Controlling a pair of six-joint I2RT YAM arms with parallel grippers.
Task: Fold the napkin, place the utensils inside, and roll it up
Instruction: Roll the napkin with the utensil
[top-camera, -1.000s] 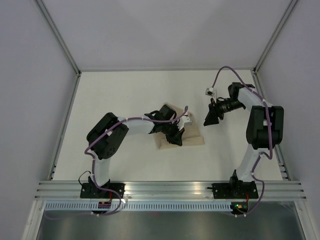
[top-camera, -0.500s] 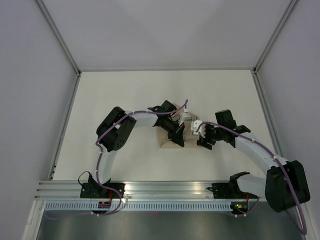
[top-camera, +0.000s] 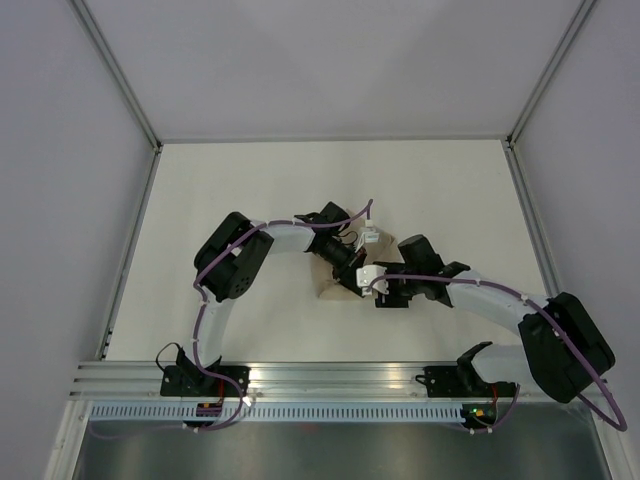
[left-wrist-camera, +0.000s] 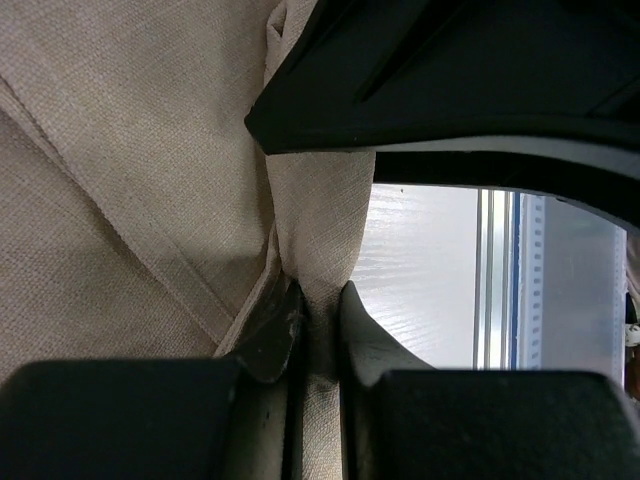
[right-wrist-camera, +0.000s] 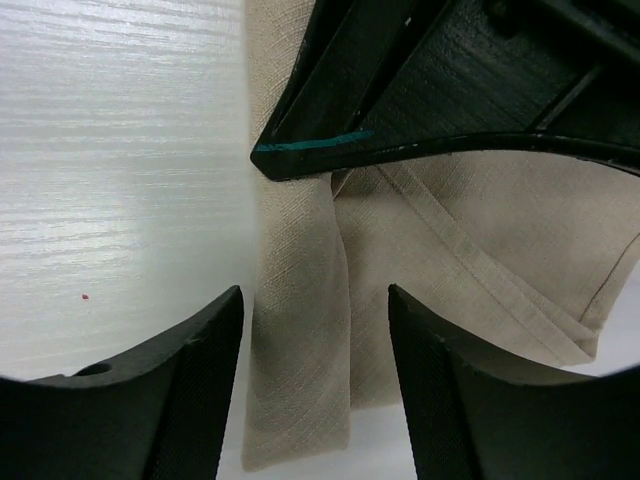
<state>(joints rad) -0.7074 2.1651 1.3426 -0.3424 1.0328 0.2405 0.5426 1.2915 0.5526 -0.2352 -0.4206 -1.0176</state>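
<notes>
- Movement belongs mostly to the right arm: a second ago it stood folded back at the far right of the table (top-camera: 230, 200), well apart from the cloth. It has since swung in across the near side, and the right gripper (right-wrist-camera: 315, 380) now sits at the cloth's near-right edge, just beside the left one
- The napkin (right-wrist-camera: 470, 250) lies at mid-table, already folded down to a small bundle with several layers and hemmed edges showing; over that second it has barely shifted
- Of the fork nothing shows in any view, so I cannot tell whether it already lies inside the folds
- My reading is that the right arm has come in to take a share of the cloth, for a further fold or the start of the roll, while the left anchors it
- The left gripper (left-wrist-camera: 318, 320) has its fingers (left-wrist-camera: 272, 330) almost together, clamped on a raised pleat of the napkin, with the cloth pinched thin between them; that grip has not changed through the second
- The right gripper's jaws stand wide apart and hold nothing; they straddle a narrow folded strip at the napkin's edge, one on each side, and I cannot tell whether the tips touch cloth or table
</notes>
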